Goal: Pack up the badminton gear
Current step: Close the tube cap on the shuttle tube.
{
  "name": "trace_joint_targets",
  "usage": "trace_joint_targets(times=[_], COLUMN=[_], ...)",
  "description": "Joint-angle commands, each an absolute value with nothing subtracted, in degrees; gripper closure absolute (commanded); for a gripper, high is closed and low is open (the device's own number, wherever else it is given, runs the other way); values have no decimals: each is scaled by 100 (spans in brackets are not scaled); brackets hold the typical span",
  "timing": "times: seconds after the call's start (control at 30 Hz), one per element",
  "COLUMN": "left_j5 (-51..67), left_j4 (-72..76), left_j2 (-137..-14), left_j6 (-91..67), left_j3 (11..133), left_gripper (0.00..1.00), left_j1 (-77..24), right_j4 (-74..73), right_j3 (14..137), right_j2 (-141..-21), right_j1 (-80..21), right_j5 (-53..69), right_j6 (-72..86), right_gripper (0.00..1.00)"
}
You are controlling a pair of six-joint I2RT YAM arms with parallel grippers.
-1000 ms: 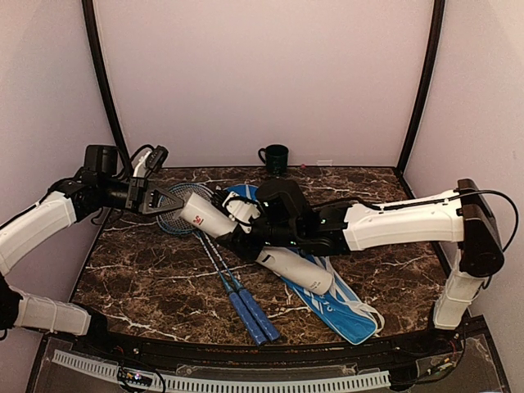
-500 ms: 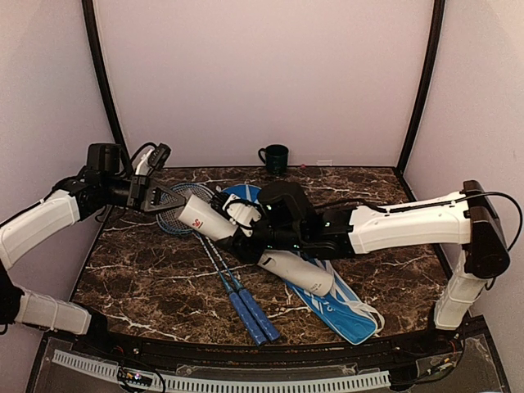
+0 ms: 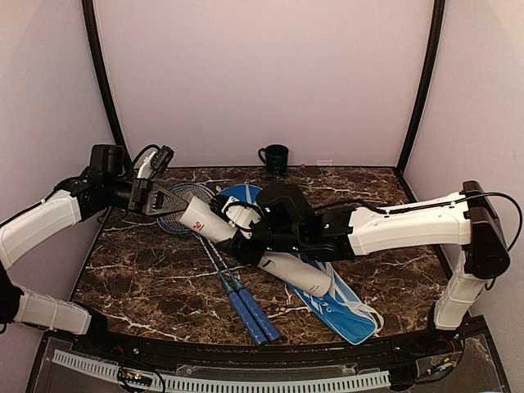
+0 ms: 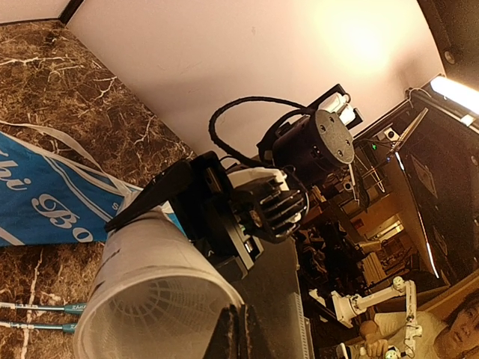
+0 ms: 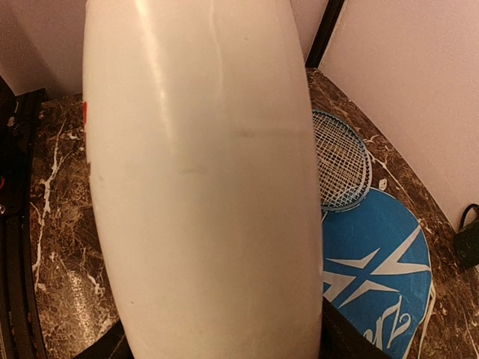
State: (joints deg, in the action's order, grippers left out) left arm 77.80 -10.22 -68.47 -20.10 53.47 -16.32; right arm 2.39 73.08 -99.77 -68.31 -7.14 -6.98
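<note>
Light, slick and crushable (thin-walled, I'd judge), the white tube [image 3: 203,219] is best held mid-body, where the right claw [image 3: 246,242] clasps it; the left claw [image 3: 175,201] is pressed together.

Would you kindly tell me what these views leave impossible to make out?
- Right end effector: fingers hidden in the right wrist view by the white tube filling the frame.
- Contents of the white tube: the left wrist view shows only a white lattice at its mouth.
- Blue cover lettering: top view, partly covered by the white tube.
- Mug interior: top view, too small.
</note>
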Motion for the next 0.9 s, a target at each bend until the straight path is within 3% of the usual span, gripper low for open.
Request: trace_joint_targets(times=[0.0, 0.87], left_j5=[8134, 8349], left_j4=[-1269, -1300], left_j2=[-6610, -6664], left_j6=[-2064, -2236], left_j3=[5069, 4593], left_gripper=[100, 100], left_j1=[-1878, -2722], right_j4=[1189, 2558], right_j3=[7364, 6239], right_j2=[-9879, -9760], right_j1=[-6935, -7453], right_j5=[-965, -1668], right_j6=[-659, -737], right_gripper=[35, 29])
